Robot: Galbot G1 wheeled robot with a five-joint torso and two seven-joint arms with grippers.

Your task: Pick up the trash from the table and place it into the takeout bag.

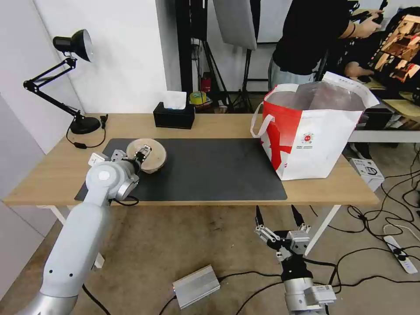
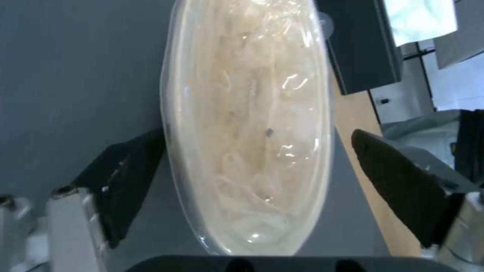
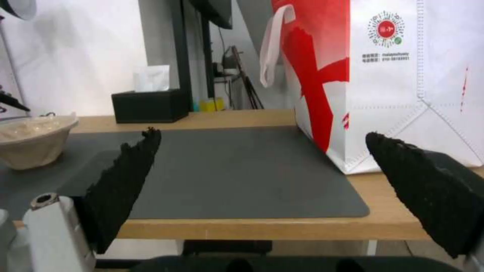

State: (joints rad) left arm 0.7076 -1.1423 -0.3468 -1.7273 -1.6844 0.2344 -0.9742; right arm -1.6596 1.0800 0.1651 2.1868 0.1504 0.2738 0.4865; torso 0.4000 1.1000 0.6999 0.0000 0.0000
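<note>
The left gripper point(image 1: 143, 154) hides part of the beige bowl point(image 1: 153, 158).

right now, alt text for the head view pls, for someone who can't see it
The left gripper reaches over a beige bowl on the dark mat of a wooden table. The takeout bag stands open at the right; the right gripper hangs open below the table edge.

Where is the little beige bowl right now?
The beige bowl sits on the dark mat's left end in the head view, between the left gripper's open fingers, far from the takeout bag.
</note>
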